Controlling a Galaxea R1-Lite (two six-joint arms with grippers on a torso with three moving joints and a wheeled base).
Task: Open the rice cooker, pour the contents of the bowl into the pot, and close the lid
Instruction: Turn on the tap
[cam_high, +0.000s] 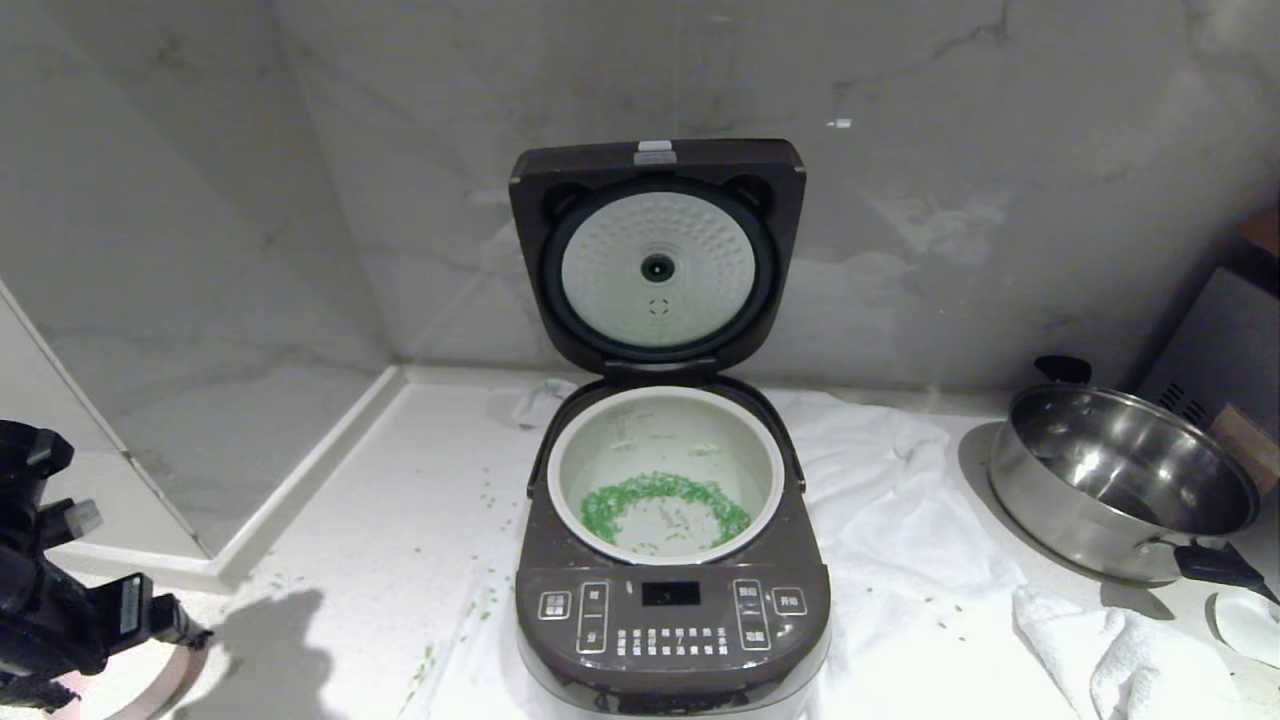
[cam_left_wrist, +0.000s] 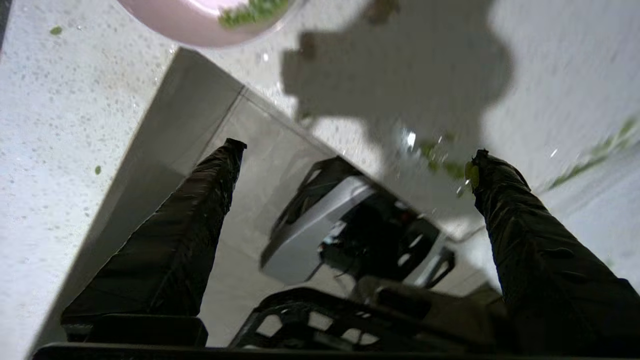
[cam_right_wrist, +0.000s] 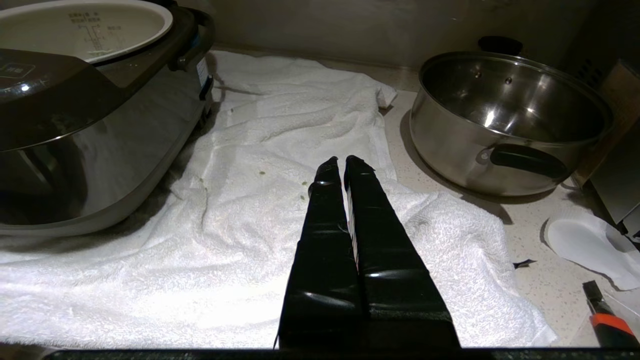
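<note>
We list: cooker (cam_high: 672, 600) at centre frame, lid (cam_high: 657, 260) up; greens (cam_high: 662, 503) in pot (cam_high: 560, 480); left gripper (cam_left_wrist: 352, 152) spread, empty; right gripper (cam_right_wrist: 345, 165) pressed together.

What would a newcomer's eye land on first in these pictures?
The rice cooker stands mid-counter with its lid upright, a ring of green contents lying in the pot. A shiny steel pan sits to its right, and stray green bits dot the counter on its left.

Steel pan (cam_high: 1120, 485) w/ black handles on counter, beside white towel (cam_high: 890, 520); marble walls.
</note>
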